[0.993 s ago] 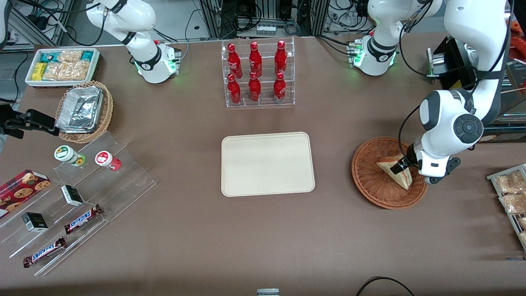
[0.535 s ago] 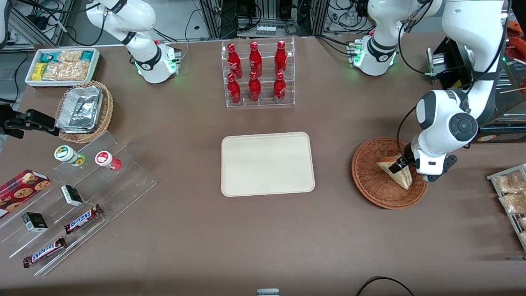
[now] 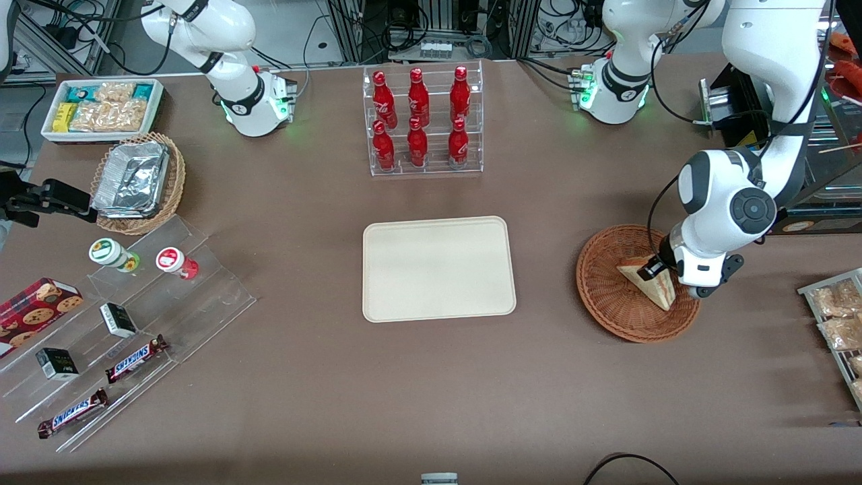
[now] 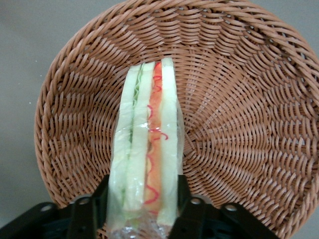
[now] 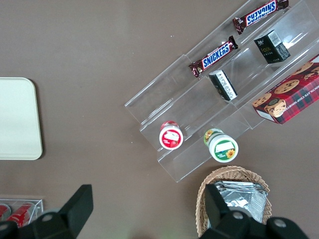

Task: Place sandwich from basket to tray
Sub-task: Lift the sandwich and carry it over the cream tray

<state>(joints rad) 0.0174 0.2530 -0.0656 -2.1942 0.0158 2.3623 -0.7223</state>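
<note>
— Down in the basket [image 3: 619, 303], at the working arm's end of the table, what is the gripper [image 3: 656, 269] doing?

— It sits low over the sandwich [image 3: 648, 283], at the wedge's end farther from the front camera. In the wrist view the two fingers [image 4: 192, 211] stand on either side of the sandwich [image 4: 145, 149], pressed against its wrapped faces, so I judge the gripper [image 4: 144, 216] clamped on it.

— Why grip it across the faces?

— The wedge stands on edge, filling layers up, so its flat bread sides are what two fingers can pinch. That hold should keep the layers together when it is raised.

— Is it off the wicker yet?

— Not yet. It lies inside the rim, and the basket [image 4: 249, 124] surrounds it on all sides in the wrist view.

— And where does it have to go?

— To the tray [image 3: 439, 268], flat at the table's middle, well apart from the basket toward the parked arm's end. Nothing stands between them, so a lift over the low rim and a sideways carry looks enough.

— Anything close by?

— A rack of red bottles [image 3: 421, 121] stands farther from the camera than the tray.
</note>
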